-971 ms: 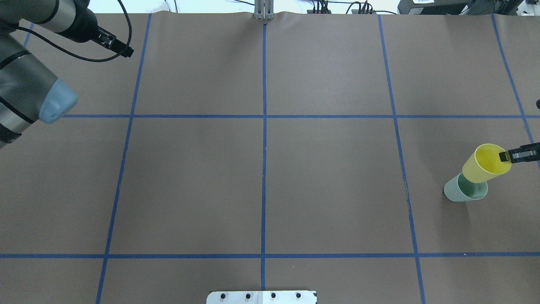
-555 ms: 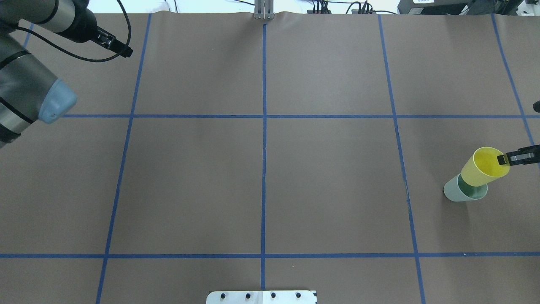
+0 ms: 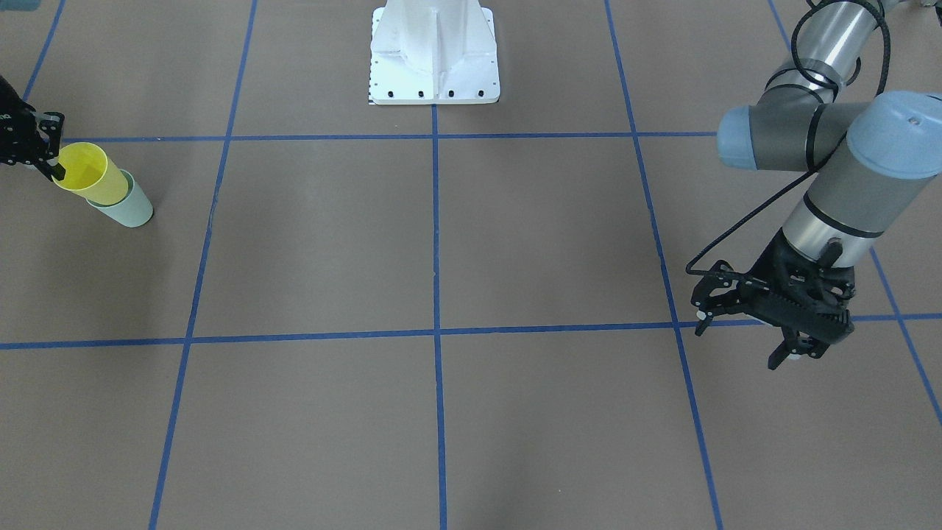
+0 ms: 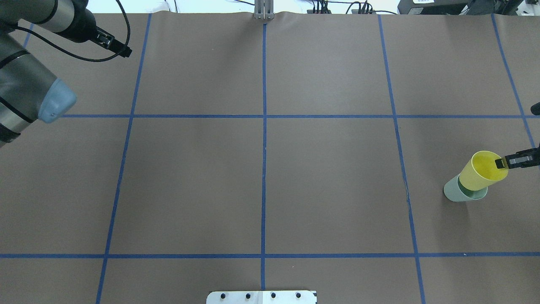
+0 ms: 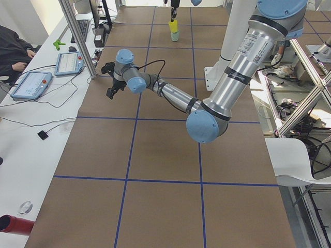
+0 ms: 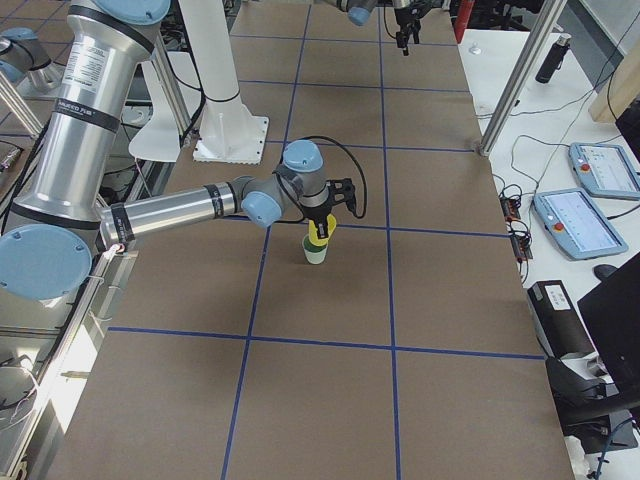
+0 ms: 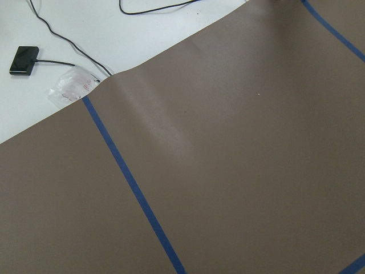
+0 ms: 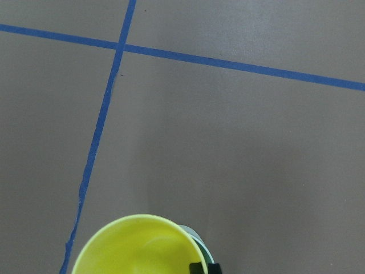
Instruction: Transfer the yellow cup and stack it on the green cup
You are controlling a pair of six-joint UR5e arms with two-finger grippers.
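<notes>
Closest to the robot, you are seeing the white base plate point(image 4: 261, 297) sitting at the near edge of the table point(image 4: 329, 177), where the middle line of blue tape point(image 4: 263, 169) is running away from it. Further out, near the table's right-hand end, the green cup point(image 4: 452, 193) is standing upright on the brown cover, and the yellow cup point(image 4: 479, 173) is sitting with its bottom end inside the green cup's mouth, mouth up and leaning a little; you cannot tell whether it is pushed fully home. The right gripper point(image 4: 504, 162) is clamping the yellow cup's rim on the side away from the table's centre, with one finger point(image 4: 500, 163) dipping inside the cup, and in the right wrist view a sliver of green rim is peeking out beside the yellow one. Farther away, over the far left corner region, the left gripper point(image 3: 739, 342) is hanging above the table with its jaws spread apart and nothing between them, well apart from both cups. Beyond the cover's edge there, a small black box point(image 7: 24, 59) on a cable is lying on the white surface.
</notes>
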